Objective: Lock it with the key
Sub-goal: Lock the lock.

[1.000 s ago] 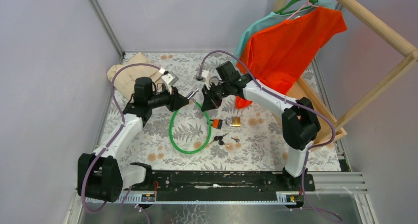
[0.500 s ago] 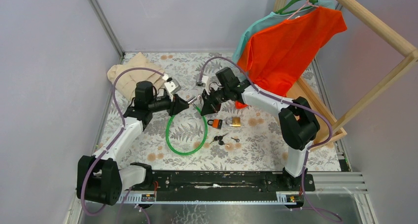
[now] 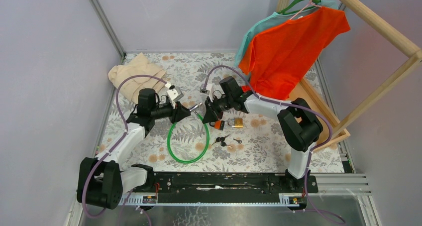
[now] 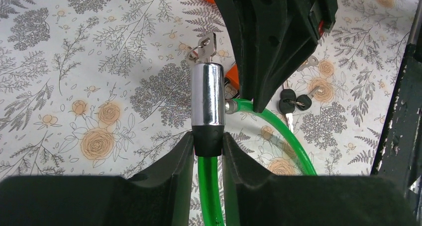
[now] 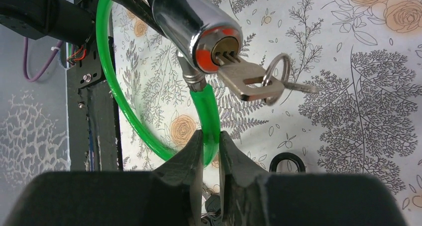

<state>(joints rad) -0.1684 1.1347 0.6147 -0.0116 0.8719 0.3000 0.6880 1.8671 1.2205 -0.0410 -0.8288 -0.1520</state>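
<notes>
Lying beside cable lock (image 3: 171, 136), padlocks (image 3: 237, 122), spare keys (image 3: 223, 140)

Floral table (image 3: 259, 139): brass padlock (image 3: 237, 122), black keys (image 3: 222, 140), beige cloth (image 3: 132, 74)

You have bright, even, soft light from overhead on the worktop (image 3: 263, 136), with only faint shadows beneath the arms. In the wrist views the chrome lock barrel (image 4: 207, 94) shows streaky glare, and the green cable (image 5: 206, 116) has a thin sheen. Close to the lens, the left end effector (image 4: 208, 136) and right end effector (image 5: 210, 134) look dark and soft-edged.
</notes>
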